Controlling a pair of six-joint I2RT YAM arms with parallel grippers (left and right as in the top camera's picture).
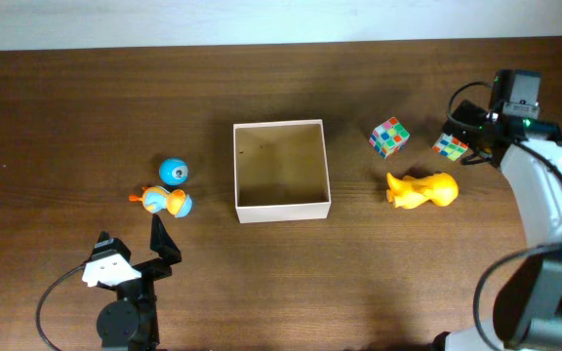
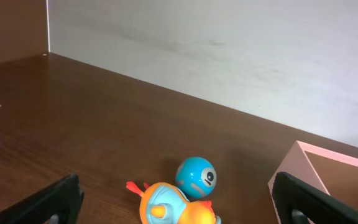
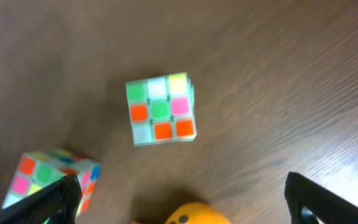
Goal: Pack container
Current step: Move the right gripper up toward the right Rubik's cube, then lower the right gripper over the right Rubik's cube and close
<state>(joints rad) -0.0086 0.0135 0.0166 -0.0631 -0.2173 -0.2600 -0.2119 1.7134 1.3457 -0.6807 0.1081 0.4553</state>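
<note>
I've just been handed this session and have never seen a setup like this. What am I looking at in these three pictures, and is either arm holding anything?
Two robot arms work at a wooden table. The overhead picture looks straight down. The other two come from a camera on each wrist, and the dark shapes in their bottom corners are that arm's own fingers. In the middle of the table sits the container, open-topped with nothing in it. On its left lie a blue ball toy and an orange and blue duck toy, which the left claw faces. On its right lie a puzzle cube, a second cube and a yellow duck, near the right claw. Both claws are open and hold nothing.
</note>
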